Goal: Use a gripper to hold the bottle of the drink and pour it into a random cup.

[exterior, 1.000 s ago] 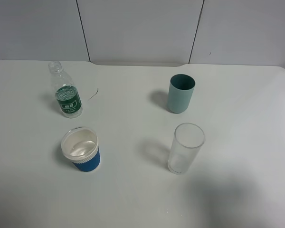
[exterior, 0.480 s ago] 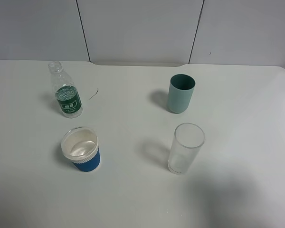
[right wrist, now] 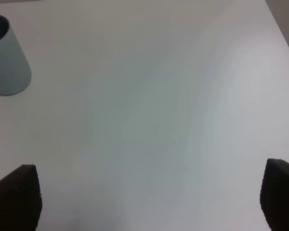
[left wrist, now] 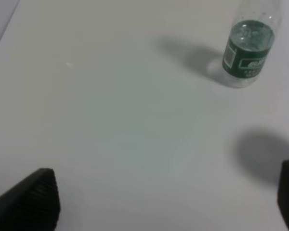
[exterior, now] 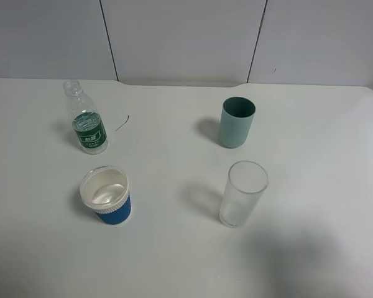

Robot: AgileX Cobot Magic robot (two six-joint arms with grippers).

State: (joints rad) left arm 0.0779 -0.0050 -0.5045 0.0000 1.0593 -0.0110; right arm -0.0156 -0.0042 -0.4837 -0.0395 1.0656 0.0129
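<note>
The bottle of the drink [exterior: 86, 119] stands upright and uncapped at the back left of the white table, green label facing front; it also shows in the left wrist view [left wrist: 249, 44]. The blue paper cup [exterior: 106, 194] with a white ribbed rim stands just in front of it. Neither arm shows in the high view. My left gripper [left wrist: 168, 199] is open and empty, its black fingertips [left wrist: 31, 199] spread wide, well short of the bottle. My right gripper [right wrist: 149, 197] is open and empty over bare table, its fingertips [right wrist: 17, 195] wide apart.
A teal plastic cup [exterior: 237, 122] stands at the back middle and shows in the right wrist view [right wrist: 6, 55]. A tall clear glass [exterior: 242, 194] stands in front of it. A thin dark mark [exterior: 123, 123] lies right of the bottle. The table's far edge meets grey wall panels.
</note>
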